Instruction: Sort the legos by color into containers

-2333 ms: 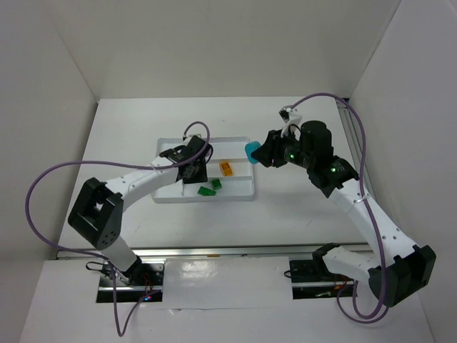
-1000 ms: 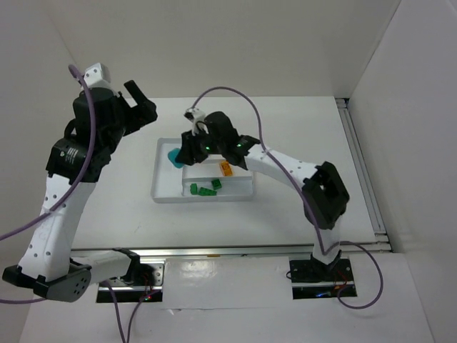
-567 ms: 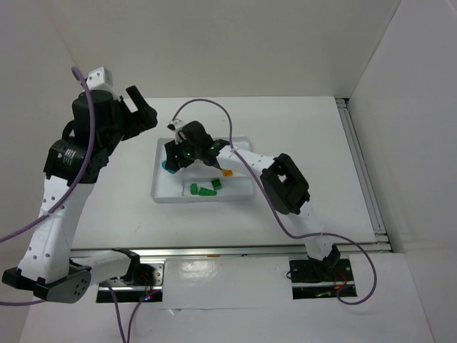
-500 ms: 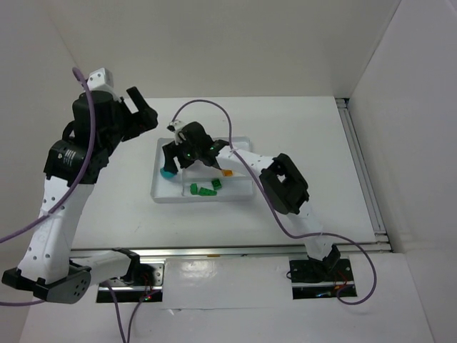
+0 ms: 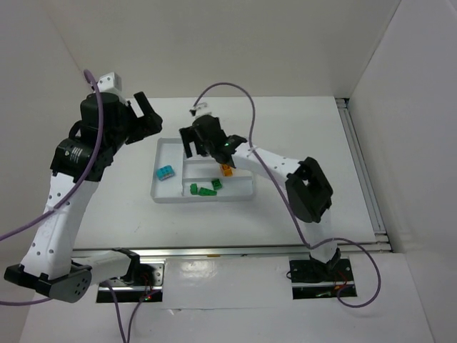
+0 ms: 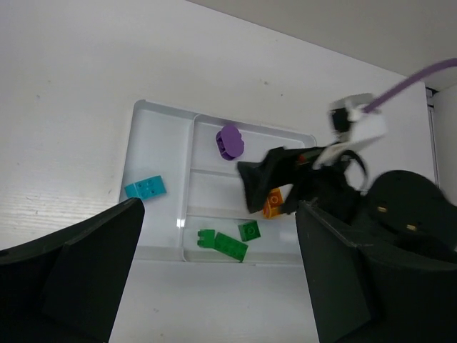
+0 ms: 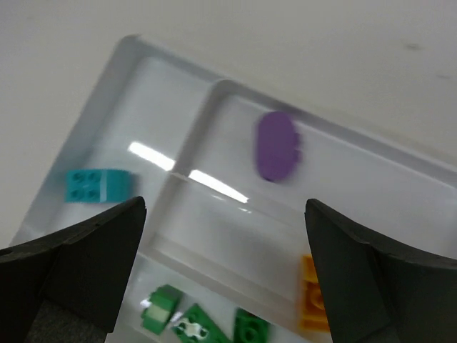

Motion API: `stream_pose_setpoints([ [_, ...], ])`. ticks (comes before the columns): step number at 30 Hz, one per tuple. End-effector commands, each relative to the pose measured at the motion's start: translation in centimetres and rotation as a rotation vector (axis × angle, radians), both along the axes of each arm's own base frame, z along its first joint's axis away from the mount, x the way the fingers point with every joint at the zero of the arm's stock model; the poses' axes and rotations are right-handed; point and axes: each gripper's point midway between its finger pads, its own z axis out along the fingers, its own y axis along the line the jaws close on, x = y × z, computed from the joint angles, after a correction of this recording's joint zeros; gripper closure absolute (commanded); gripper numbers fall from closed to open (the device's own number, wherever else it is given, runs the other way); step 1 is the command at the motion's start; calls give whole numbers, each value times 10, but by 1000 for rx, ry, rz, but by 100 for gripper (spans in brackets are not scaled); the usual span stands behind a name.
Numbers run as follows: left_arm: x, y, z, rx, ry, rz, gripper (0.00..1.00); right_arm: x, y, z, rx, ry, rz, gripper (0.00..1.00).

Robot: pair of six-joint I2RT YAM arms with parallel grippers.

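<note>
Cyan brick (image 5: 165, 172) alone in white tray (image 5: 163, 189), left compartment.

The white tray (image 5: 161, 191) lies flat on the bench (image 5: 307, 121) at the centre of the top view. A cyan brick (image 5: 165, 173) lies alone, studs up, in its long left section. In the right part, a flat oval purple piece (image 6: 230, 141) lies in the upper section, an orange brick (image 5: 227, 169) sits lower and further right, and three green bricks (image 6: 231, 246) cluster close together along the bottom edge.
</note>
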Motion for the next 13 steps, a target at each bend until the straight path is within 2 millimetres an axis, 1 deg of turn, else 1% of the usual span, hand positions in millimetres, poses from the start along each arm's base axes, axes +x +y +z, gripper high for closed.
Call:
stream_pose_setpoints([
  [1,8,-6,1,8,-14,-45,0,20,-127,73,-84,-157,-488,0],
  [2,9,-6,4,5,-24,-44,0,15,-151,62,-111,-129,-550,0],
  [3,9,-8,4,2,-23,-53,0,18,-188,63,-133,-123,-647,0],
  [4,12,-9,0,4,-13,-53,0,13,-209,62,-145,-107,-692,0],
  [5,13,-13,3,1,-24,-76,0,-3,-236,58,-147,-72,-741,0],
  [6,14,-12,5,10,-35,-81,0,-5,-268,57,-152,-59,-803,0],
  [7,14,-12,5,10,-35,-81,0,-12,-286,55,-154,-49,-837,0],
  [8,14,-12,5,10,-35,-81,0,-29,-308,52,-155,-38,-868,0],
  [9,16,-10,7,8,-45,-72,0,-34,-332,52,-163,-39,-921,0],
  [10,16,-9,3,19,-38,-76,0,-50,-350,50,-153,-35,-959,0],
  [11,16,-9,3,20,-37,-76,0,-58,-359,49,-149,-31,-979,0],
  [13,18,-10,2,19,-40,-76,0,-65,-374,47,-135,-43,-970,2],
])
